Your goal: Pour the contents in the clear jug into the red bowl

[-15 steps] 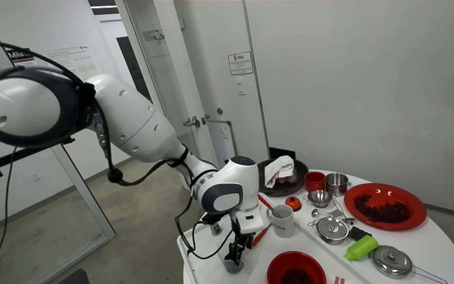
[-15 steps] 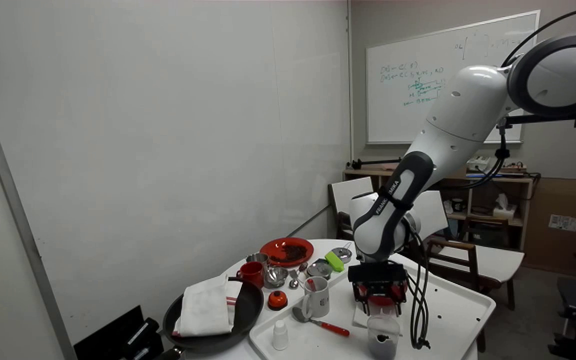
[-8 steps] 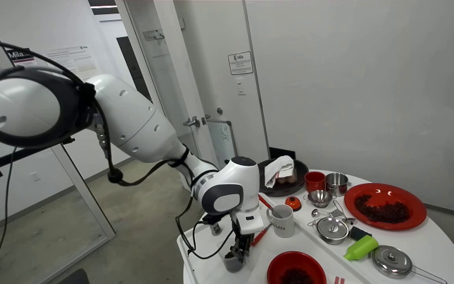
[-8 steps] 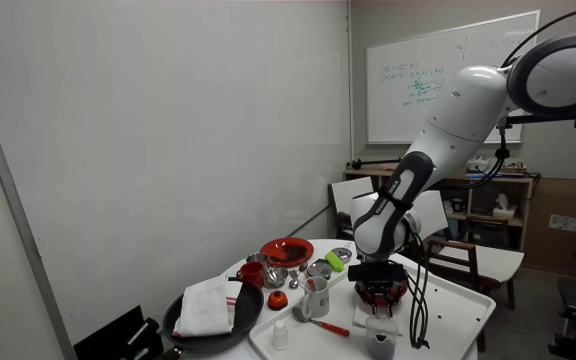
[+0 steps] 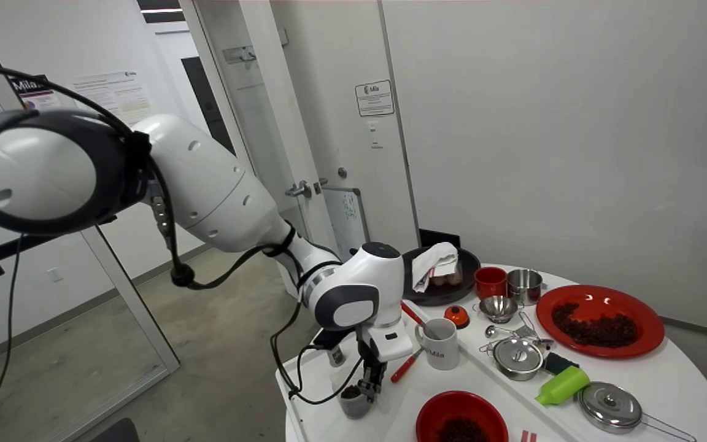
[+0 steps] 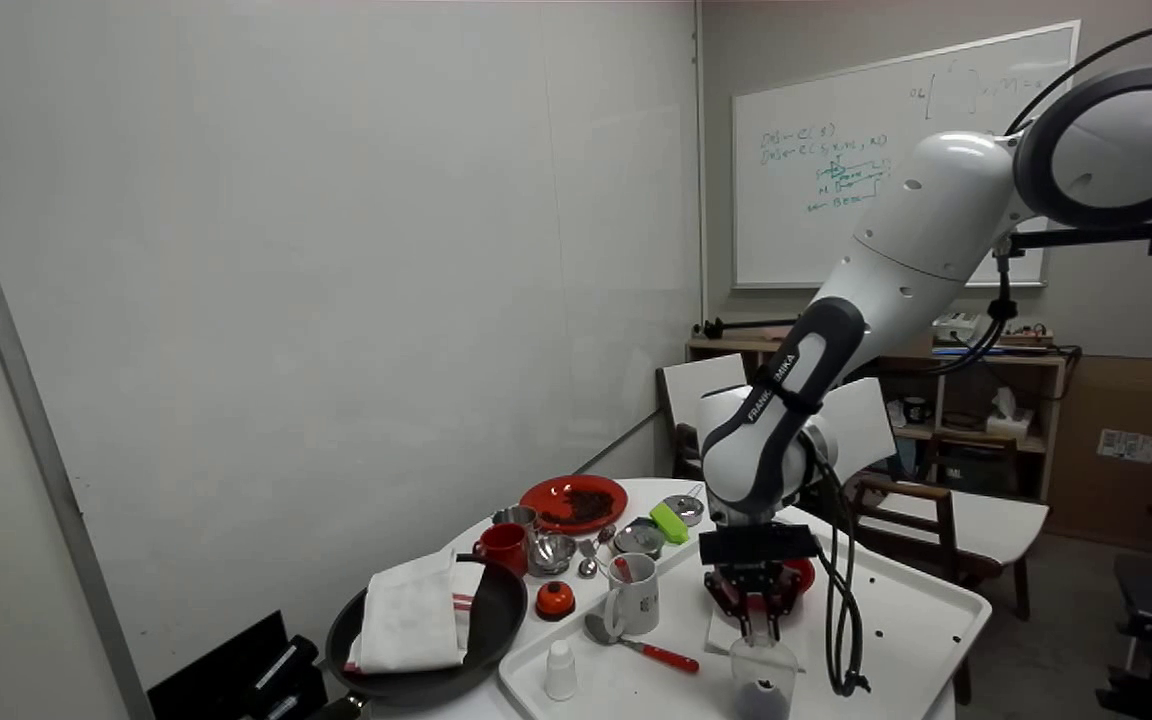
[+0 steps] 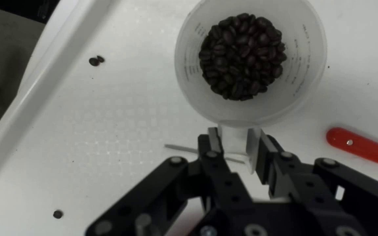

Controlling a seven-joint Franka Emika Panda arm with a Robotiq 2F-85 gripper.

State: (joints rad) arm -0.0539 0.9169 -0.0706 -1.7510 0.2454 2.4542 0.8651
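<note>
Gripper (image 7: 236, 136) is narrowed down on the clear jug (image 7: 238, 111), holding it by its handle (image 7: 235, 147), one pad (image 7: 215, 141) against each side. Wrist view looks down into the jug: coffee beans (image 7: 241, 59) cover the bottom, printed graduations run up the wall. Jug reads roughly upright in both exterior views; can't tell whether its base touches the white tray (image 6: 911, 625) or sits just above it.

Red bowl (image 5: 461, 405) is near the jug, apart from it, on a white cloth with red stripes (image 5: 528, 436). Dark heap in the bowl's bottom, too small to identify. Bowl is cut by the frame edge in an exterior view and partly blocked by the gripper from another angle.

Also on the tray: white Mila mug (image 5: 441, 347) with a red-handled utensil (image 5: 413, 313) standing in it, red-handled spoon (image 6: 671, 657) lying next to the mug, small white bottle (image 6: 561, 672), stray beans (image 7: 94, 61).

Off the tray, on the round white table (image 5: 679, 393): wide red plate (image 5: 599, 294) with a dark pile, red mug (image 5: 490, 282), metal cup (image 5: 524, 287), lidded metal pot (image 5: 517, 356), long-handled lidded pan (image 5: 610, 406), lime-green bottle-shaped piece (image 5: 562, 385), black frying pan (image 6: 501, 605) with a white towel (image 6: 411, 620) in it.
</note>
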